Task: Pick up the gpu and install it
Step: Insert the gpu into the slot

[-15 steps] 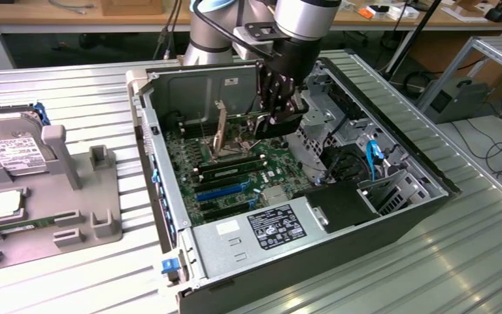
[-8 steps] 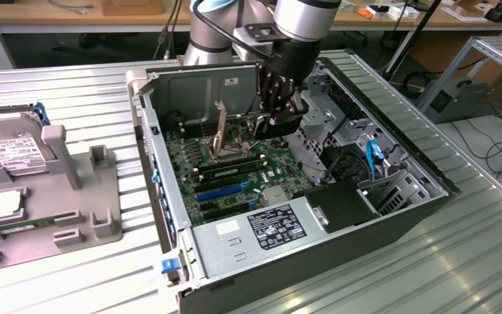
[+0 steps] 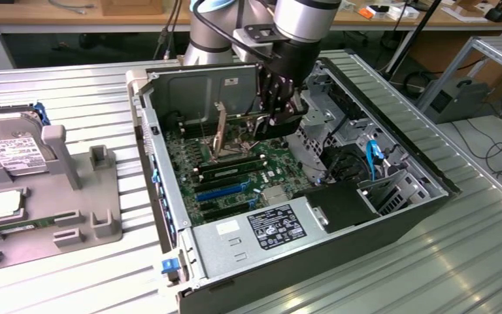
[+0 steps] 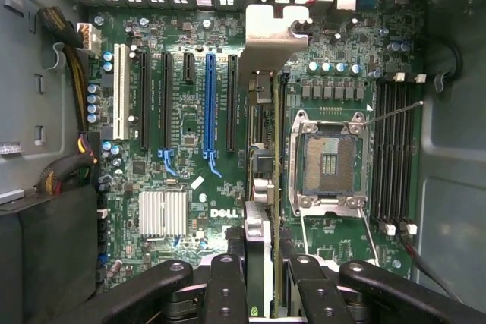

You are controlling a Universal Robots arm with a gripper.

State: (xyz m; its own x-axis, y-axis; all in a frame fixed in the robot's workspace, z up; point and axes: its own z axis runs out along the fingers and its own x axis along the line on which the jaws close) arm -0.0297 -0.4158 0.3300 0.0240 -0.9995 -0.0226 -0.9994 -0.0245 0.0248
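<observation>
While my tool (image 4: 258, 282) is clamped on the gpu (image 4: 262, 111), held edge-on inside the computer case (image 3: 408, 216) above the motherboard (image 4: 190, 187) (install step), I judge it needs alignment with the blue slot (image 4: 209, 104)

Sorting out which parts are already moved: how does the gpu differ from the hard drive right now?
The gpu is a thin card standing on edge inside the computer case; the hard drive is a boxy silver block with a white label. The gpu is held in the gripper above the motherboard; the hard drive rests in a grey holder outside the case.
</observation>
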